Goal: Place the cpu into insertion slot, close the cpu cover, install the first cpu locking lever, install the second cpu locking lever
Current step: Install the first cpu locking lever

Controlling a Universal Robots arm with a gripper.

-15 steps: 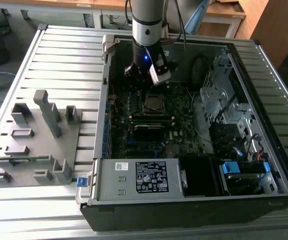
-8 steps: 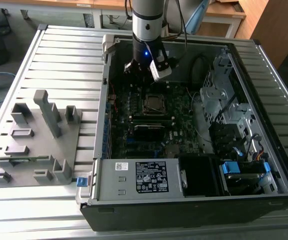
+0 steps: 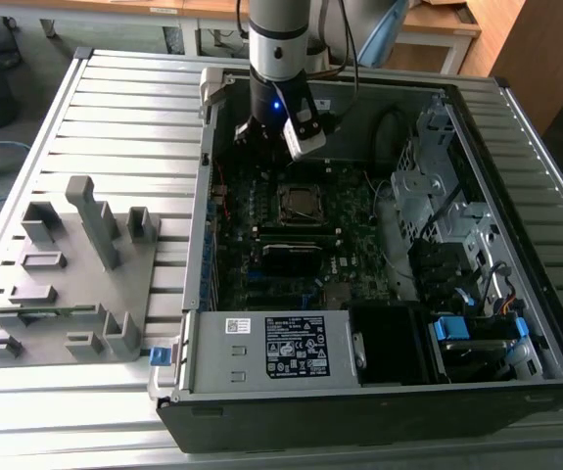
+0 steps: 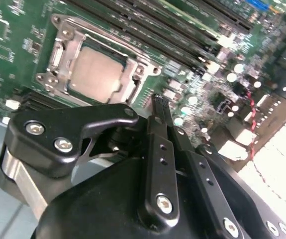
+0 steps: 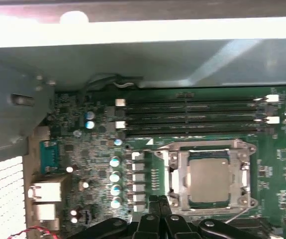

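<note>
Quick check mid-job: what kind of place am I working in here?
Likely a robotics lab or workshop: an open computer case sits on a slatted metal table, a grey parts fixture beside it, with office desks behind.

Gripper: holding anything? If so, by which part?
Nothing. The gripper is shut and empty, its fingertips together; the cpu lies apart from it, seated under the cpu cover.

The arm was silver-grey, its wrist black with a blue light; a pale camera box sat beside that light. The gripper was black, its fingers carrying silver screws
</note>
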